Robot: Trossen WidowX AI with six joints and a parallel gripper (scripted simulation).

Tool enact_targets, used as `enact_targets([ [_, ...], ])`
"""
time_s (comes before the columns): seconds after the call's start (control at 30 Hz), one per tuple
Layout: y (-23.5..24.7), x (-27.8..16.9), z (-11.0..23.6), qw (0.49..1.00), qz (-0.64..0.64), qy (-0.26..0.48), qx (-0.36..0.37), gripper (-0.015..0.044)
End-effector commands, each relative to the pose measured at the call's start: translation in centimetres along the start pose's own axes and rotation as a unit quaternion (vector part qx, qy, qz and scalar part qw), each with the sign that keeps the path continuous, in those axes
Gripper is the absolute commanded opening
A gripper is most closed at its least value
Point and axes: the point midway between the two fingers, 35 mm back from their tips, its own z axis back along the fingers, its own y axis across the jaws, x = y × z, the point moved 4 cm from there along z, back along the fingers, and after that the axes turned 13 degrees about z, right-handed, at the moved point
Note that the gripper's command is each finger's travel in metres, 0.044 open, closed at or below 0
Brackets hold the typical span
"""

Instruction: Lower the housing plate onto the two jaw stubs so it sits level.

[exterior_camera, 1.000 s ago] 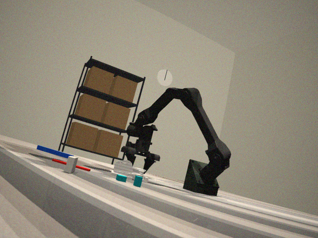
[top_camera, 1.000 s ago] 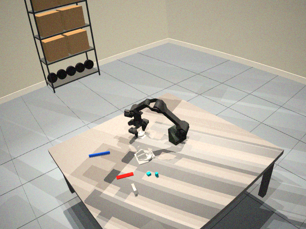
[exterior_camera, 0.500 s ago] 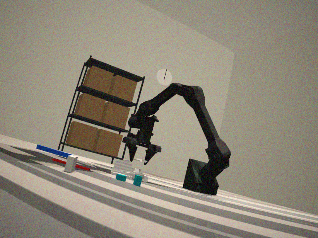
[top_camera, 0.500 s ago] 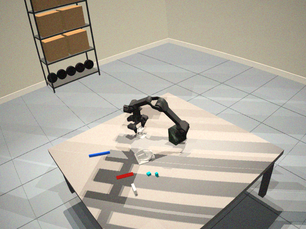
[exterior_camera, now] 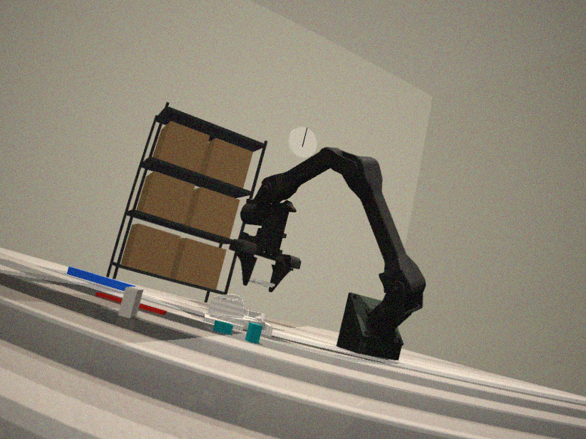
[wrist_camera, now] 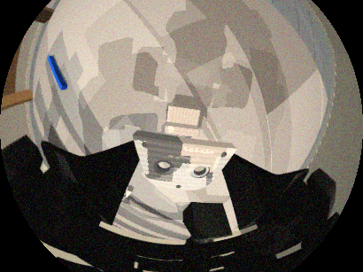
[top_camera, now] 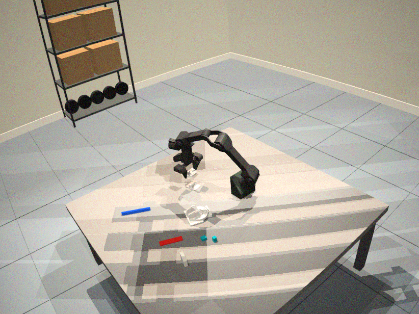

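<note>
My gripper [top_camera: 189, 173] [exterior_camera: 259, 285] is shut on the white housing plate [top_camera: 191, 171] [exterior_camera: 262, 283] [wrist_camera: 181, 176], which has two round holes and hangs between the fingertips above the table. Below it a small white stand [top_camera: 194, 186] [wrist_camera: 183, 115] rests on the table. The white assembly [top_camera: 206, 212] [exterior_camera: 225, 306] with the jaws sits on the table, nearer the top camera than the gripper and to the side of the held plate. Its pins and jaw stubs are too small to tell apart. Whether the plate is exactly level is unclear.
A blue bar [top_camera: 135, 211] [exterior_camera: 100, 279] [wrist_camera: 57, 73] and a red bar [top_camera: 171, 241] [exterior_camera: 152, 308] lie on the table. Two teal blocks [top_camera: 203, 238] [top_camera: 214, 239] [exterior_camera: 222, 327] [exterior_camera: 253, 333] and an off-white block [top_camera: 183, 259] [exterior_camera: 130, 302] stand beyond the assembly from the gripper.
</note>
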Motion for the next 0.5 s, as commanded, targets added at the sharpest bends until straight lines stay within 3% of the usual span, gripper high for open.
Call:
enact_targets([
  [0.0, 0.6, -0.3, 0.4, 1.000, -0.028, -0.002, -0.002, 0.0351],
  [0.47, 4.8, -2.4, 1.2, 0.977, -0.214, -0.008, -0.002, 0.0351],
])
